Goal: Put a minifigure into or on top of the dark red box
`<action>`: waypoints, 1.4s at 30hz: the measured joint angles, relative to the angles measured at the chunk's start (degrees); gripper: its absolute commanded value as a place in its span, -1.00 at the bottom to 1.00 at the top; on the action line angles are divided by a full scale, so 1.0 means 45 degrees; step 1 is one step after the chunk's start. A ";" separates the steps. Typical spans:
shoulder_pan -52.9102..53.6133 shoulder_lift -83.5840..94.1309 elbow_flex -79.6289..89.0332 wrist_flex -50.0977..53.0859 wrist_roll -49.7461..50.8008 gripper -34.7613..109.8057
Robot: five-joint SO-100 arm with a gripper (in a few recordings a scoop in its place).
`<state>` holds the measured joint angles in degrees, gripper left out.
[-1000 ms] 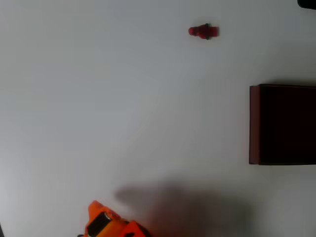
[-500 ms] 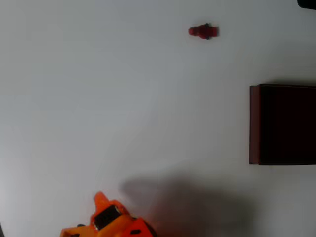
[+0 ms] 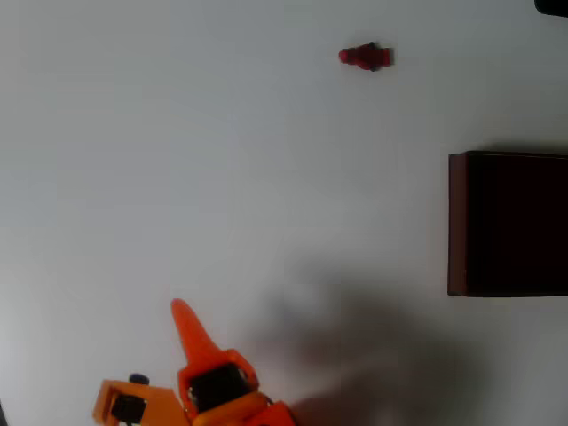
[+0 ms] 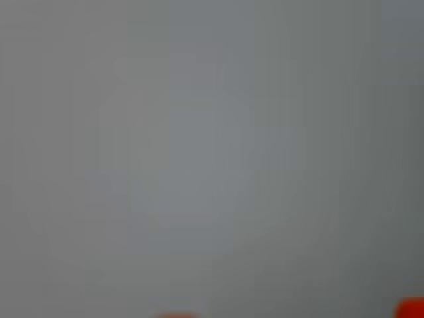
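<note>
The table [image 3: 177, 160] was a plain pale grey surface, with a broad soft shadow over its lower middle part in the overhead view. In the wrist view it [image 4: 199, 146] was a blurred grey field, with a bit of orange at the bottom right corner and a faint one at the bottom edge.

The box [image 3: 508, 224] sat at the right edge of the overhead view, cut off by the frame, its dark inside facing up and a thin reddish-brown wall along its left side.

The orange arm [image 3: 133, 406] came in at the bottom left of the overhead view. The end effector [image 3: 191, 333] showed as one pointed orange finger aimed up the picture; how far it was open could not be told, and nothing was seen in its hold.

The minifigure [image 3: 365, 57] lay on its side on the table near the top of the overhead view, well apart from both the box and the end effector.
</note>
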<state>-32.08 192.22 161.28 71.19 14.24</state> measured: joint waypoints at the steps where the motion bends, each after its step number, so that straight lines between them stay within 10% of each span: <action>1: 0.0059 -0.0156 -0.0156 -0.0195 0.0039 -0.28; 20: 0.4277 -1.6426 -1.3906 0.3066 -0.1270 -0.22; 42: 0.8105 -2.5254 -2.1426 0.3789 -0.4980 -0.25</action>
<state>4.39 78.57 64.86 88.24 -8.17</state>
